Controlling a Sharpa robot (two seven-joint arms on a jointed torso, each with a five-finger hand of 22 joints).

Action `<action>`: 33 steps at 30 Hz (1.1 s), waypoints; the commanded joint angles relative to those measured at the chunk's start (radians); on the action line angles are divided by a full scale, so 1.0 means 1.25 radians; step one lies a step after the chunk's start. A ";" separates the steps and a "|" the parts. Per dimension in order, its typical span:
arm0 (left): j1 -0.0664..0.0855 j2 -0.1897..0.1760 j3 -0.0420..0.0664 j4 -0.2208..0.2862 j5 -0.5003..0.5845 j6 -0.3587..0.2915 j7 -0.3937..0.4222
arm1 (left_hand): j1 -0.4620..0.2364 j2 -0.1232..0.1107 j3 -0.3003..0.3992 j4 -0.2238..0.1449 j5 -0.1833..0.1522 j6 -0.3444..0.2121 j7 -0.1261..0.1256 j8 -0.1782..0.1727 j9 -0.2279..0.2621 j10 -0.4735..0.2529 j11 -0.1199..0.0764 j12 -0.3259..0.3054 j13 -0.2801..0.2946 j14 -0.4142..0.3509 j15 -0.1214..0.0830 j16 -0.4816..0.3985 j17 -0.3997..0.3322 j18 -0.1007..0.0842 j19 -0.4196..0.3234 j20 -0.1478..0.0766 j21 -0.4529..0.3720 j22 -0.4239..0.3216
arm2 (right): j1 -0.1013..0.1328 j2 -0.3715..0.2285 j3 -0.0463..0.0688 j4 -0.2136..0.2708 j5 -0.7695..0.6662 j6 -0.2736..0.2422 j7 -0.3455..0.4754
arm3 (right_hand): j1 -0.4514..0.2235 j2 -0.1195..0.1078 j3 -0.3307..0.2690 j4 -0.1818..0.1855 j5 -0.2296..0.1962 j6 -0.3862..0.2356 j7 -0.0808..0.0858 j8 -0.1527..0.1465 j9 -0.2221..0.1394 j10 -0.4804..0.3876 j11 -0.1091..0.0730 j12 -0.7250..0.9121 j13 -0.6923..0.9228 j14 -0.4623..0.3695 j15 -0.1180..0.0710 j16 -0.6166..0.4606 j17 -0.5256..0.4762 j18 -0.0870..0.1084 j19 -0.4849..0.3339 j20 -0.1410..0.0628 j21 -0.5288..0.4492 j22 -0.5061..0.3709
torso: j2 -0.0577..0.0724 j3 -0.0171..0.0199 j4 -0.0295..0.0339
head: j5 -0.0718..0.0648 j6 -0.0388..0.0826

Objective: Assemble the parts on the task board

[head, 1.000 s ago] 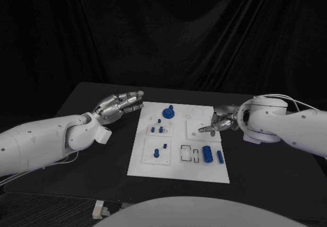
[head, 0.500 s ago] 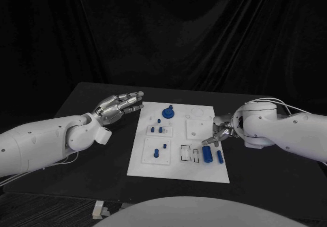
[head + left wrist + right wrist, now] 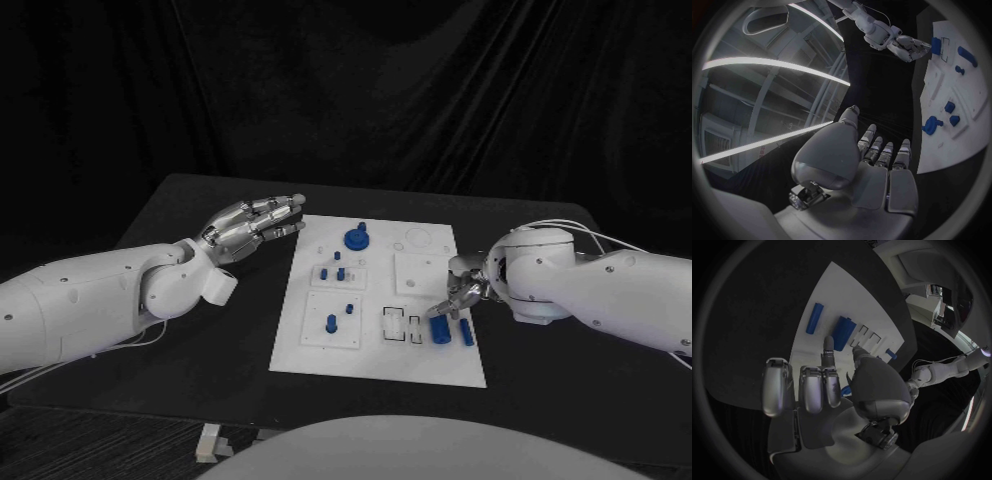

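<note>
Currently black desk (image 3: 188, 200) carries white rectangular task board (image 3: 378, 355). Left hand (image 3: 254, 225) hovers beside board, fingers apart, empty. Right hand (image 3: 450, 297) reaching, empty, over thick blue cylinder part (image 3: 438, 326); next likely: pinch it, lift.

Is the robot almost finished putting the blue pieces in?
Not yet. Some small blue pieces seem to stand in the task board already. The right hand holds nothing and reaches over the thick blue cylinder, which lies loose beside a thinner blue rod. The left hand is open, beside the board.
</note>
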 commanded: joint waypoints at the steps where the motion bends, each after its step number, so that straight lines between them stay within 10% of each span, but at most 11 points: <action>1: -0.001 0.002 0.001 0.001 0.006 0.008 0.006 | 0.000 0.009 -0.001 0.005 -0.004 0.004 0.003 0.006 0.001 -0.001 0.005 0.003 0.001 -0.001 0.007 0.005 0.001 0.016 0.000 0.005 0.003 -0.001 | -0.008 0.003 0.000 -0.004 -0.007 -0.023 -0.018 | 0.002 -0.001 -0.006 0.002 -0.002 -0.009 0.002 -0.005 0.002 0.084 0.007 0.003 0.211 0.071 0.007 -0.005 0.155 -0.004 0.036 0.007 -0.004 0.167 | 0.000 -0.0001 0.0003 | 0.001 0.000; 10: -0.003 0.003 0.001 -0.001 0.006 0.012 0.002 | 0.000 0.010 -0.001 0.005 -0.004 0.005 0.004 0.006 0.001 0.000 0.007 0.005 0.001 -0.001 0.007 0.005 0.001 0.016 0.000 0.005 0.003 -0.002 | -0.031 0.013 0.000 -0.018 -0.007 -0.036 -0.017 | 0.008 0.000 -0.007 0.001 0.010 -0.039 0.011 -0.017 0.018 0.084 0.014 0.003 0.211 0.068 0.014 -0.011 0.143 -0.003 0.033 0.013 -0.012 0.165 | 0.000 0.0001 0.0005 | 0.000 0.000; 26: -0.005 0.004 0.001 -0.002 0.006 0.017 -0.005 | 0.000 0.010 -0.001 0.005 -0.003 0.007 0.007 0.008 0.001 0.002 0.011 0.007 0.001 -0.001 0.006 0.005 0.001 0.017 0.000 0.005 0.003 -0.002 | -0.058 0.018 0.000 -0.027 -0.007 -0.042 -0.012 | 0.100 0.001 0.044 -0.087 0.329 -0.106 0.017 0.002 0.133 0.084 0.019 0.003 0.211 0.064 0.018 -0.025 0.118 0.002 0.027 0.018 -0.032 0.158 | 0.000 0.0001 -0.0002 | 0.002 0.000; 33: -0.006 0.003 0.001 -0.002 0.006 0.017 -0.006 | 0.001 0.010 -0.001 0.005 -0.003 0.006 0.008 0.008 0.001 0.002 0.011 0.007 0.001 -0.001 0.006 0.005 0.001 0.017 0.000 0.005 0.003 -0.001 | -0.058 0.000 0.000 -0.004 0.027 -0.132 0.016 | 0.125 0.011 0.114 -0.152 0.461 -0.156 0.003 0.118 0.270 0.084 0.008 0.003 0.211 0.064 0.009 -0.027 0.118 0.002 0.027 0.010 -0.034 0.159 | 0.000 0.0000 -0.0005 | 0.007 0.000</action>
